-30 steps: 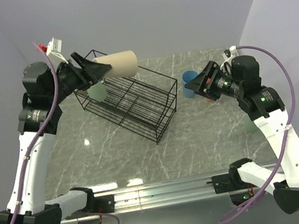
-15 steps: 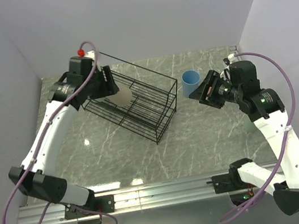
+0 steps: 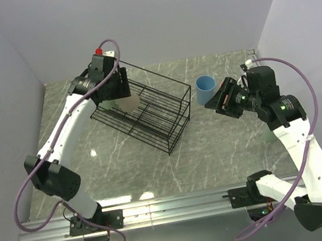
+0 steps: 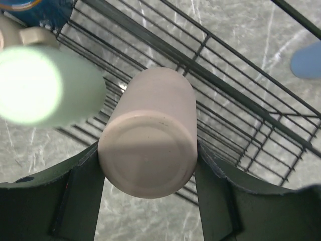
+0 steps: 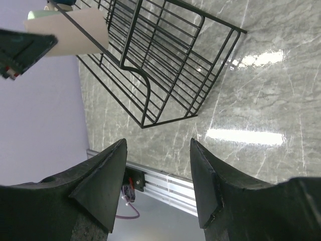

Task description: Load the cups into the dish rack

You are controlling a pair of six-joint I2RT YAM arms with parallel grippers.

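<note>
One green cup (image 4: 40, 85) seems racked, my left fingers (image 4: 75, 196) clamp a beige cup (image 4: 150, 145) low at the rack's (image 3: 152, 106) 10 o'clock end, and a blue cup (image 3: 206, 88) waits on the table (image 3: 227, 146) at the rack's 3 o'clock, near my wide, empty right fingers (image 5: 100, 186).
</note>
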